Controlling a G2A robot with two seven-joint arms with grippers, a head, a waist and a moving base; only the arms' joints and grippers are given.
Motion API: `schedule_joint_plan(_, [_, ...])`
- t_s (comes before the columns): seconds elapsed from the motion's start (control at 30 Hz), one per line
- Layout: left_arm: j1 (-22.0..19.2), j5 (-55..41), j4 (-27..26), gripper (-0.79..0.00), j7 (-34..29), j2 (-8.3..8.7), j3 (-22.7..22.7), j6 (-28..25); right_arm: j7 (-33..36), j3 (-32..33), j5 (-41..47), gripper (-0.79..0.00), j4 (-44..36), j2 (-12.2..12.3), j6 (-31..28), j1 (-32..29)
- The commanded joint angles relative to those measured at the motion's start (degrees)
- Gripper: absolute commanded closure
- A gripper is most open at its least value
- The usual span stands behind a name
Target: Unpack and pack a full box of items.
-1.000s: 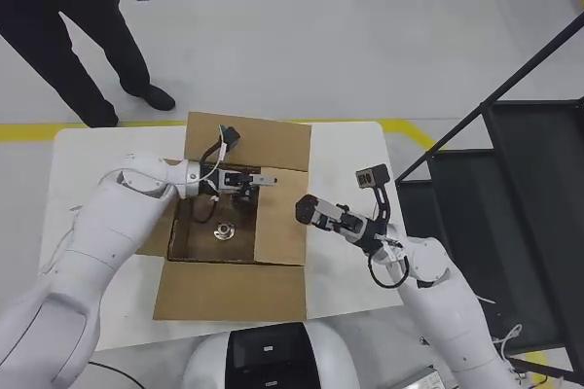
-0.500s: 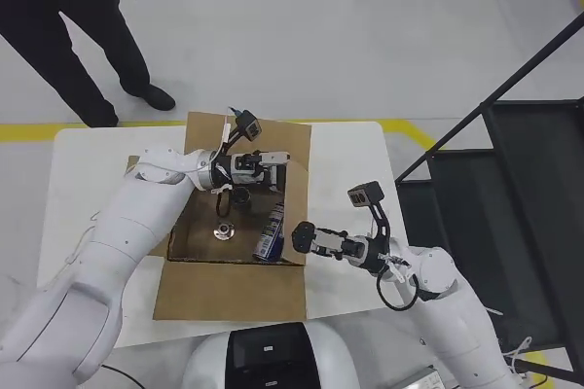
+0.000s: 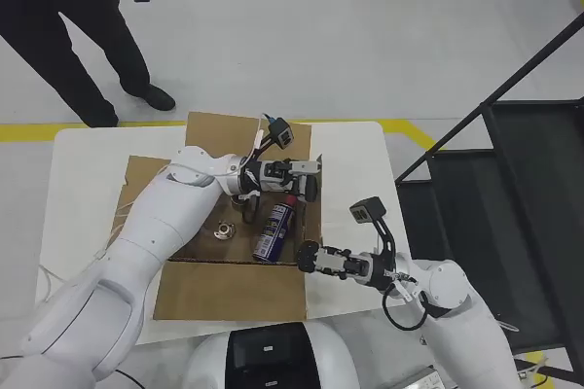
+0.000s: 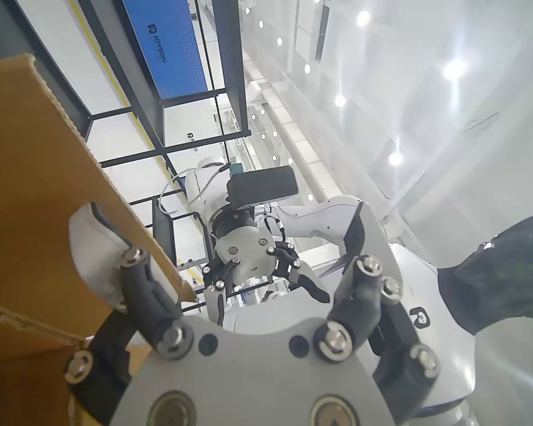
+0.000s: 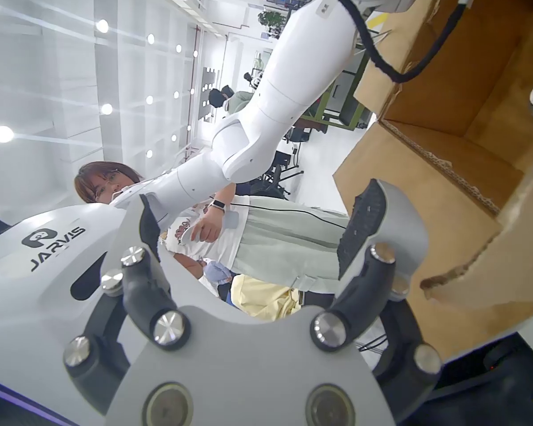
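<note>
The left arm (image 3: 190,190) is covering the far part of the box (image 3: 229,287) inside, so what is lying under it is hidden. The small metal piece (image 3: 222,231) on the box floor is looking like a round flanged fitting.

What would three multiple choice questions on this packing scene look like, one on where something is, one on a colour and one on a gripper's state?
1. Where is the spray can?
A. In a plastic crate.
B. Lying inside the cardboard box.
C. On a chair.

2. What colour is the can's body?
A. Blue.
B. Green.
C. Yellow.

3. How is the right gripper?
A. Shut on the can.
B. Shut on a cloth.
C. Open and empty.

Answers:
1. B, the top view shows it lying on the box floor.
2. A, its body is blue.
3. C, the right wrist view shows its fingers apart with nothing between them.
</note>
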Motion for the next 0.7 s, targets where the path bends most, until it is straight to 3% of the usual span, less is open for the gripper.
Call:
schedule_joint_plan(0.0, [-0.3, 0.3, 0.4, -0.785, -0.1, -0.28, -0.4, 0.1, -2.4, 2.0, -1.7, -0.785, -0.4, 0.2, 1.1, -1.3])
schedule_joint_plan(0.1, [-0.6, 1.0, 0.5, -0.785, -0.1, 0.17, -2.1, 0.1, -4.0, 4.0, -2.7, -0.785, -0.9, 0.5, 2.2, -3.2])
schedule_joint_plan(0.2, [-0.7, 3.0, -0.4, -0.785, 0.1, 1.69, -5.0, -0.1, -4.9, 5.7, -2.6, -0.785, -0.9, 0.8, 2.5, -4.7])
schedule_joint_plan(0.43, [2.0, 9.1, -7.7, -0.785, 0.9, 8.23, -17.1, -0.9, -7.1, 8.2, -5.1, -0.785, 1.9, 1.3, 6.0, -5.5])
schedule_joint_plan(0.67, [8.5, 17.7, -16.6, -0.785, 2.2, 14.32, -28.6, -2.2, -9.9, 4.4, -11.1, -0.785, 7.7, 1.3, 11.7, -0.5])
